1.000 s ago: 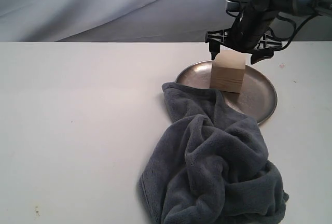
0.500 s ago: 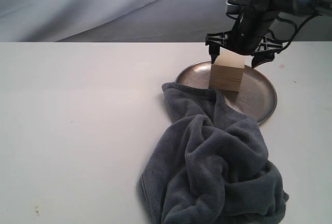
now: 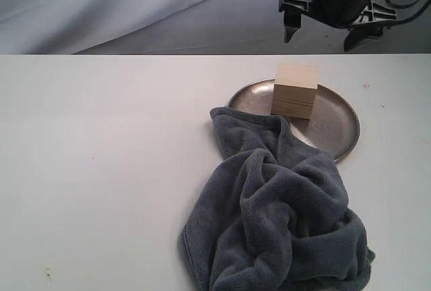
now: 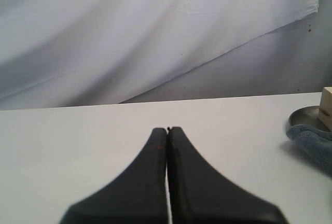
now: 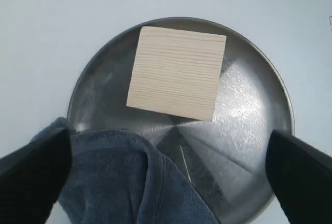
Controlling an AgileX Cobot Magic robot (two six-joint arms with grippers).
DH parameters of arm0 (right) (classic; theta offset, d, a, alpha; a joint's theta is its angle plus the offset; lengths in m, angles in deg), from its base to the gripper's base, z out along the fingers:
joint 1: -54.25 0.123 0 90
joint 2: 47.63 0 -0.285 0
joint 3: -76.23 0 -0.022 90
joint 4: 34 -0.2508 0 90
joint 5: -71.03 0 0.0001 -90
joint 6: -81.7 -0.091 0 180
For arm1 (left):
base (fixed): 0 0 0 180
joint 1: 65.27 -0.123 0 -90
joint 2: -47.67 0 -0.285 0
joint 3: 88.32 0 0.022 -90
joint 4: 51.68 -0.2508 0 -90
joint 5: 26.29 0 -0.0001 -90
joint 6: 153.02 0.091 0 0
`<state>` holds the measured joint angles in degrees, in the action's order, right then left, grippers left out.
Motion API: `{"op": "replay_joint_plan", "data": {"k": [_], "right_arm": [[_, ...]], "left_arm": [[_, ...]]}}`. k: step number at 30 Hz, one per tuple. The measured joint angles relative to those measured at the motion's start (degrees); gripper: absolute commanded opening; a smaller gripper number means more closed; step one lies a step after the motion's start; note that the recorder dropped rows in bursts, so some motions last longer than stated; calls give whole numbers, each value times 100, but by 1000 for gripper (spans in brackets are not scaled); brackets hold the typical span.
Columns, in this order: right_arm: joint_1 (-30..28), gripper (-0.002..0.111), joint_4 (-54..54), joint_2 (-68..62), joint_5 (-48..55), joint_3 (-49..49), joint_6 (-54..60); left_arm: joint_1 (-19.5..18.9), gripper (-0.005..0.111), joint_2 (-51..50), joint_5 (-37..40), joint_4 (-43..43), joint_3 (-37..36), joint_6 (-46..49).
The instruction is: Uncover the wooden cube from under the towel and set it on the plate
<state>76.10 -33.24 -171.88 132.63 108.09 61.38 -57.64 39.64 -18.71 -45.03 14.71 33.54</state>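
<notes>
Here, a pale wooden cube (image 3: 295,91) sat flat on a round silver plate (image 3: 340,126), toward the plate's far left part in the exterior view, fully uncovered. A crumpled grey-blue towel (image 3: 279,223) lay heaped on the white counter (image 3: 101,170) in front of the plate. One corner was draped over the plate's near rim and ended just beside the cube; whether cloth and wood touched could not be told. The right end effector (image 3: 319,39) hung in the air above the cube, its jaws spread wide with nothing between them. The left end effector (image 4: 167,130) was empty, its two dark fingers pressed together, pointing across bare counter apart from the plate. Judged from this, the task looked complete. The cube looked rigid, light and smooth, so it would be best gripped across two opposite flat sides near the middle. On bare metal it might slide if nudged. The towel looked soft and limp and would be taken by pinching a fold. The right wrist view alone showed the cube's top with its fine grain lines and the faint radial lines in the plate. The left wrist view alone showed the left end effector, which the exterior view did not include. Only the exterior view showed the whole towel and the right end effector's height above the cube.
</notes>
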Motion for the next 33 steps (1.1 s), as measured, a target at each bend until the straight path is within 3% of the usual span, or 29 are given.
{"op": "replay_joint_plan", "data": {"k": [4,8,14,20,33], "right_arm": [[62,88,0,240,315,0,85],[242,75,99,275,536,0,108],[572,31,344,275,754,0,130],[795,2,483,497,596,-510,130],[879,0,166,2021,-1379,-3099,130]], "left_arm": [[0,0,0,0,0,0,0],[0,0,0,0,0,0,0],[0,0,0,0,0,0,0],[0,0,0,0,0,0,0],[0,0,0,0,0,0,0]]}}
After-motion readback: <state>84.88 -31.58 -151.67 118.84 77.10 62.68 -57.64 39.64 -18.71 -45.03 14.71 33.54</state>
